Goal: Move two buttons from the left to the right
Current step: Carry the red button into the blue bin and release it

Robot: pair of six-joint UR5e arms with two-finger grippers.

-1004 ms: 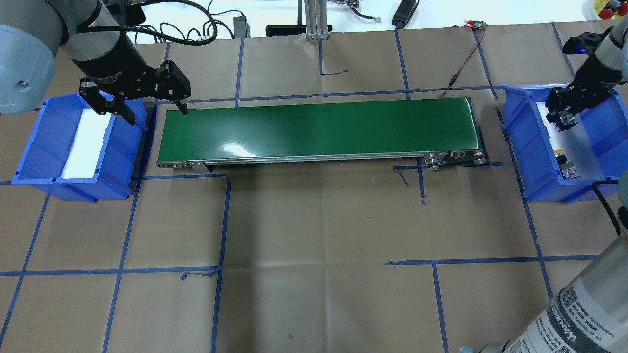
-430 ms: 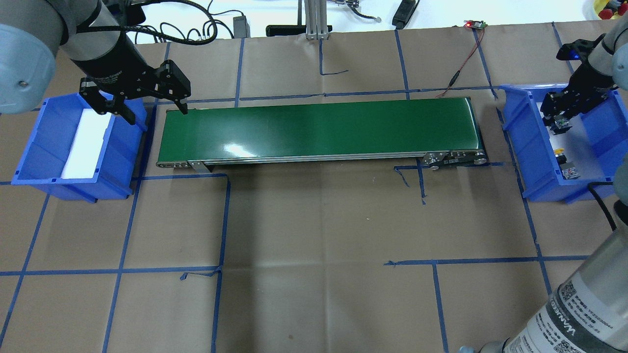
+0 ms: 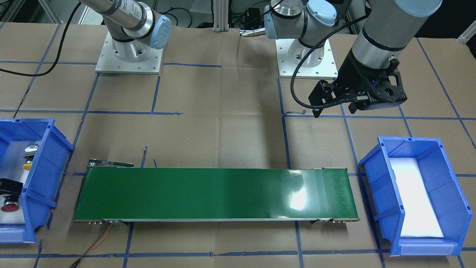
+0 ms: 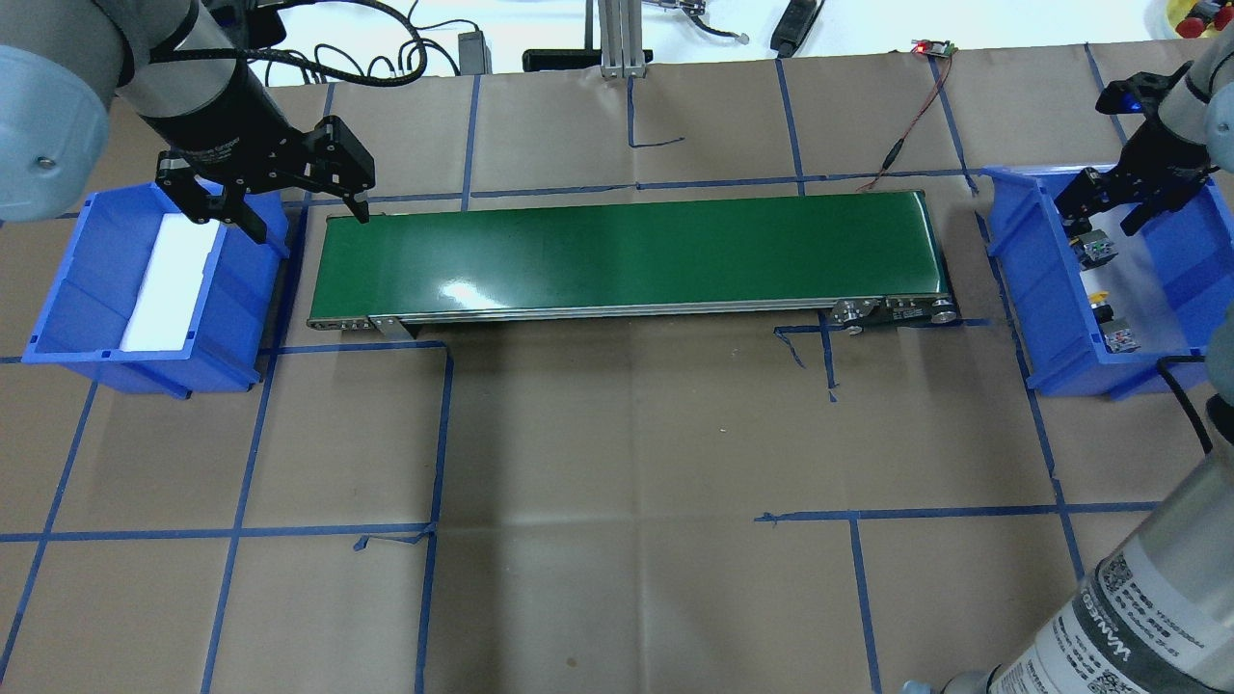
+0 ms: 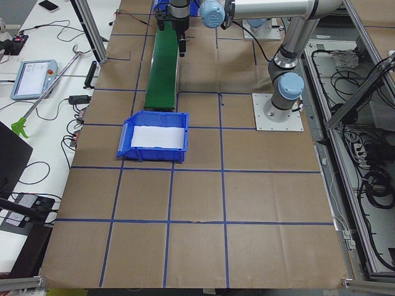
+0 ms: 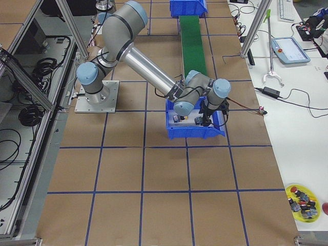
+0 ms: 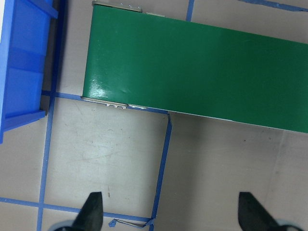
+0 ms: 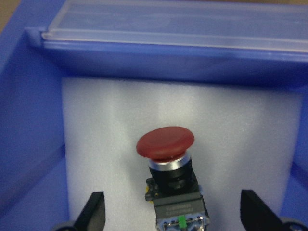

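Brown paper with blue tape lines covers the bench (image 4: 617, 482), where a green belt (image 4: 627, 251) runs between two blue bins. Judging by how things lie, the transport looks all but finished. Both buttons sit in the right bin (image 4: 1022, 280), on its white foam. The yellow button (image 3: 27, 165) lies nearer the robot, and the red button (image 8: 166, 142) lies just beyond it, toward the bin's far end. The right claw (image 4: 1102, 210) hangs over that bin with its fingers spread wide, one on each side of the red button. Neither finger seems to touch the button, though the wrist view shows only the tips, so I cannot be sure of the clearance. The left bin (image 4: 58, 280) shows just its white liner, and nothing rides on the belt. The left claw (image 4: 308, 226) hovers spread and holding nothing, over the bare paper on the robot's side of the belt, near its left end. What is left, I would judge, is only for the right arm to lift away from the bin.
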